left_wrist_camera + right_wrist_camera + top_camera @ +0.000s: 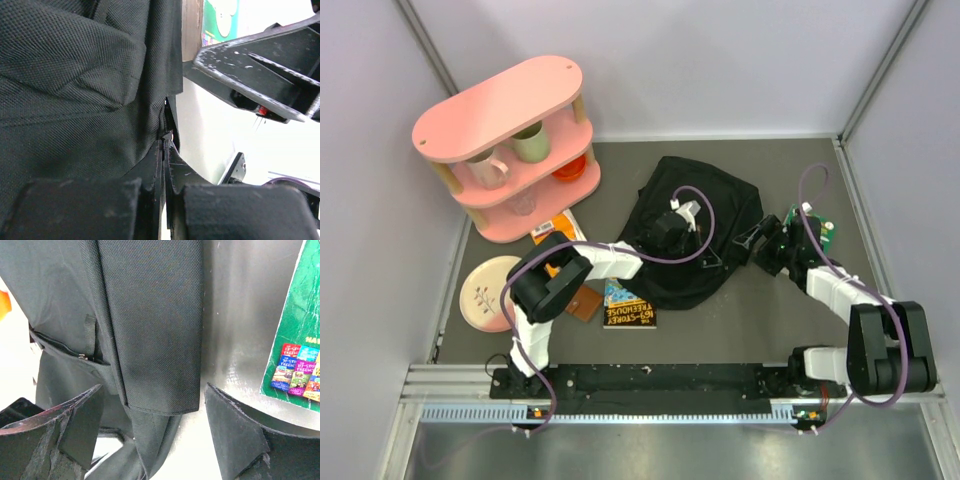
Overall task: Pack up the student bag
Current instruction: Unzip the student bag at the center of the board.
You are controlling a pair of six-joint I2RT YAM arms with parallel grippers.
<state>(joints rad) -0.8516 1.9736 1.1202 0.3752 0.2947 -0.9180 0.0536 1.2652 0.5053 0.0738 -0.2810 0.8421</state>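
The student bag (705, 215) is a black floppy backpack lying mid-table. My left gripper (672, 228) rests on top of it. In the left wrist view the left gripper (166, 140) is shut, pinching a thin edge of the bag's fabric (75, 90). My right gripper (761, 246) is at the bag's right edge. In the right wrist view the right gripper (152, 390) is open, with its jaws on either side of a flat black strap (155, 330) and not touching it. A zip pocket (65, 347) shows left of the strap.
A Treehouse book (628, 306), a brown wallet (585, 303) and an orange book (560, 230) lie left of the bag. A plate (488, 292) sits beside them. A pink shelf (510, 140) holds mugs at the back left. A green book (300, 340) lies by my right gripper.
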